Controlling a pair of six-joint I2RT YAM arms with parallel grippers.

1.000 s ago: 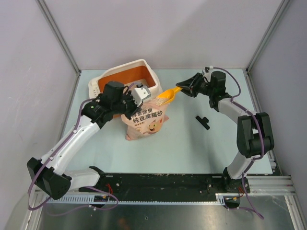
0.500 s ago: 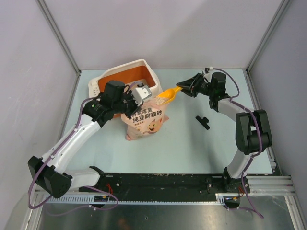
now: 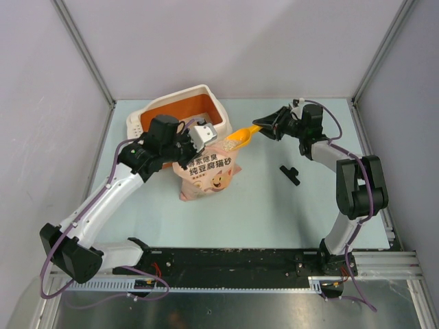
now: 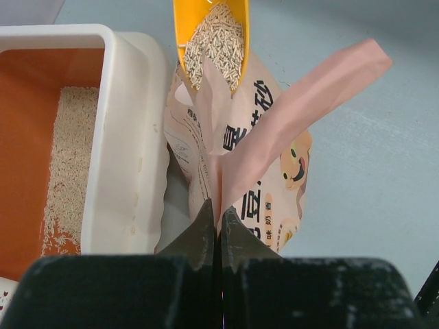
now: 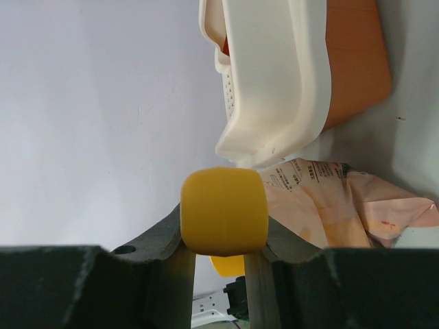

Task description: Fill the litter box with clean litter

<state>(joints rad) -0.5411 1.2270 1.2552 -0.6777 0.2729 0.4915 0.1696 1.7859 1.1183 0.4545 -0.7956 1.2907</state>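
- Thin flap at the top of the pink bag pinched in the left end effector, jaws clenched flat on the film.
- Handle of the yellow scoop grasped by the right end effector, with the bowl of the scoop above the open top of the bag.
- Bowl full of pale litter; a thin layer of the same granules on the orange floor of the litter box.
- Litter box at the far left of the table, near the back wall, just behind the bag.
- Small black part flat on the table, well apart from the bag, on the right side.
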